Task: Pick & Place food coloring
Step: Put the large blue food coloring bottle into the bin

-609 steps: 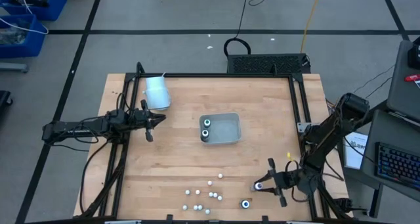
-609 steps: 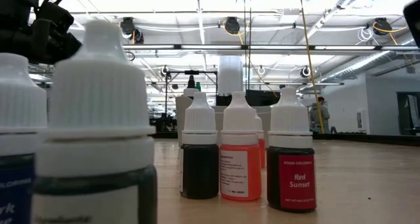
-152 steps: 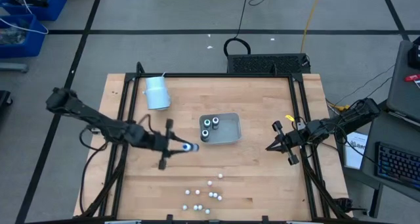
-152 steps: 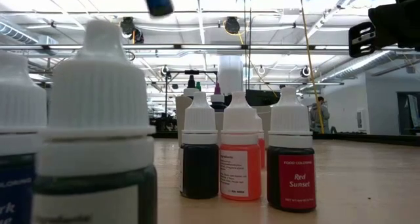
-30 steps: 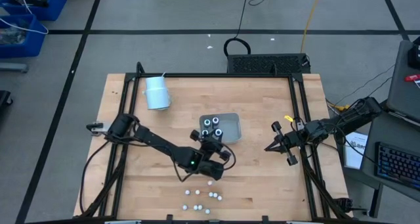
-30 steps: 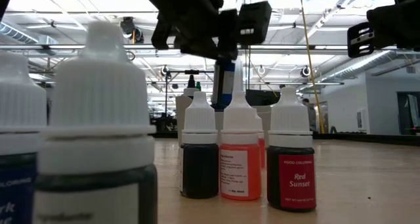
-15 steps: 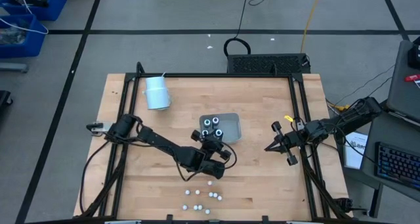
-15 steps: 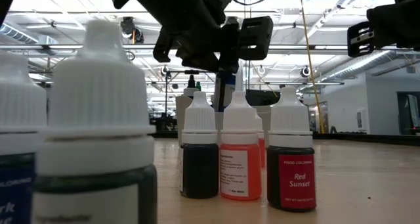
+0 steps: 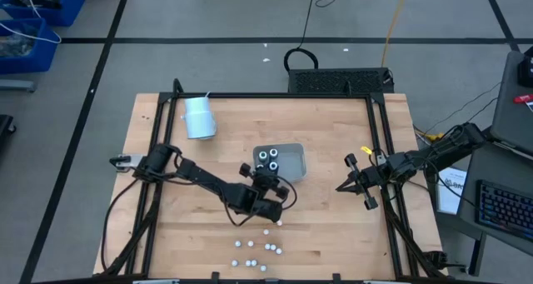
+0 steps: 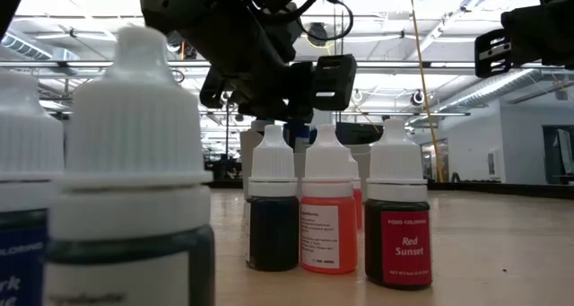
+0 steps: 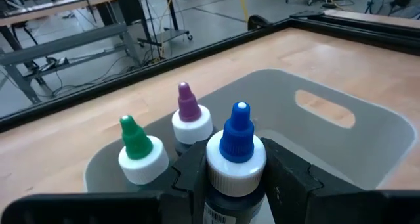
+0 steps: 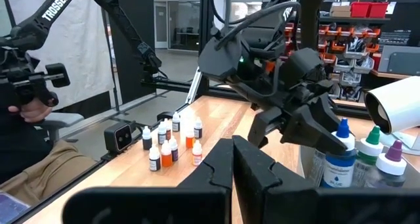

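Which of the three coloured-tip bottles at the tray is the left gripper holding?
The blue-tipped bottle, clamped in the left gripper; the green one and purple one stand free.

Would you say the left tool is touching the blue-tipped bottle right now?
Touching. In the left wrist view, the left tool has a finger pressed against each side of the blue-tipped bottle, just below its white cap.

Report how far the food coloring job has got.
Done: three bottles, green-tipped, purple-tipped and one more, stand in the tray. In hand: the left pincer holds the blue-tipped bottle at the tray, not yet released. Left: the small bottles near the table's front edge. The right pincer waits shut at the right.
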